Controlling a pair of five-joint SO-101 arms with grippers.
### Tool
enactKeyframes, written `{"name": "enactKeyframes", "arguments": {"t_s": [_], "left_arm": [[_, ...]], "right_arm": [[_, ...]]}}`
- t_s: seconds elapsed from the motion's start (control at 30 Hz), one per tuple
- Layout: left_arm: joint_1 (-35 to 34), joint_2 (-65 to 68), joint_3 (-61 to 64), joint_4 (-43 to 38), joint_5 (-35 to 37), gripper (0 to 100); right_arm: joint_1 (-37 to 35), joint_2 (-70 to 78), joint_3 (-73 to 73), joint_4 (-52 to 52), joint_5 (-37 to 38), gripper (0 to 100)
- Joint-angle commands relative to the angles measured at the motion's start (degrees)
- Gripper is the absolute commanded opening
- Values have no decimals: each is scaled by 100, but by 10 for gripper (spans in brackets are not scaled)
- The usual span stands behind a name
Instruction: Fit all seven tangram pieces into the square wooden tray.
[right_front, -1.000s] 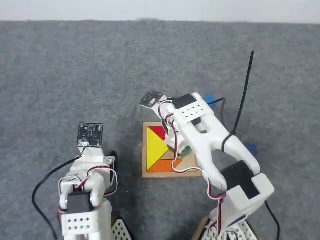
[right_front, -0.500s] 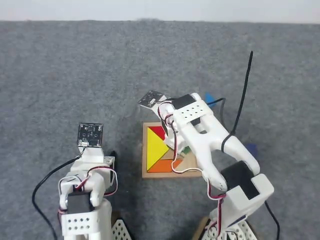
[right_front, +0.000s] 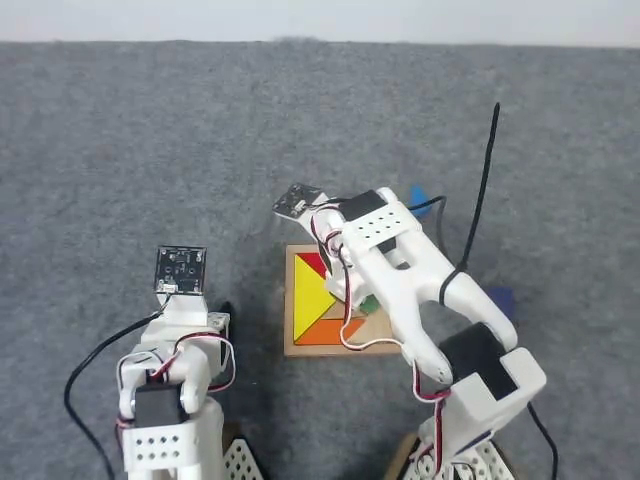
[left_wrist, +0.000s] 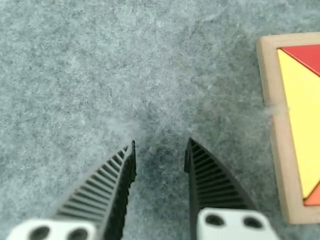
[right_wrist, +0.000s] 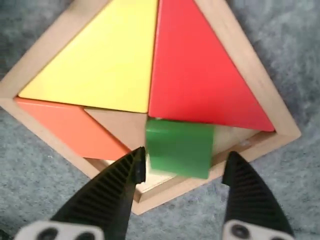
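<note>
Four tangram pieces are counted inside the square wooden tray (right_wrist: 251, 70), and the right gripper (right_wrist: 186, 152) is held open over one of them.

In the tray, one yellow triangle (right_wrist: 100, 65) and one red triangle (right_wrist: 200, 75) are laid edge to edge, one orange piece (right_wrist: 70, 132) is set along the yellow triangle's side, and one green square (right_wrist: 177, 147) is placed against the red triangle's corner. The green square is flanked by the two spread fingers of the right gripper, and bare wood is seen around it. Whether it lies flat cannot be told. Two more pieces are seen on the grey mat (left_wrist: 100, 60) outside the tray: a first blue piece (right_front: 418, 197) and a second blue piece (right_front: 500, 297), both partly hidden by the right arm. The left gripper (left_wrist: 161, 144) is held over the mat beside the tray with its two fingers parted and nothing between them.
</note>
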Motion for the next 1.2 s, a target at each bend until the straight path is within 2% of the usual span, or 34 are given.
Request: {"name": "enactKeyframes", "arguments": {"t_s": [0.0,0.13,0.23,0.37,0.47,0.6,0.7,0.8,0.97,1.17], "left_arm": [[35,-62,-66,35,-53,150],[35,-62,-66,35,-53,150],[35,-62,-66,35,-53,150],[35,-62,-66,35,-53,150],[35,-62,-66,35,-53,150],[35,-62,-66,35,-53,150],[35,-62,-66,35,-53,150],[35,-62,-66,35,-53,150],[35,-62,-66,35,-53,150],[35,-62,-66,35,-53,150]], "right_arm": [[-66,-365,-299,-22,-35,262],[-40,-409,-325,-4,-26,251],[66,-585,-475,198,114,198],[611,-1253,-510,136,105,111],[1156,-1631,-527,-215,-185,60],[1613,-1429,-905,-233,-440,16],[1877,-910,-1538,101,-448,37],[2079,-233,-2312,444,-466,110],[2114,1077,-3631,479,-1011,217],[2035,2738,-5380,796,-1160,229]]}}
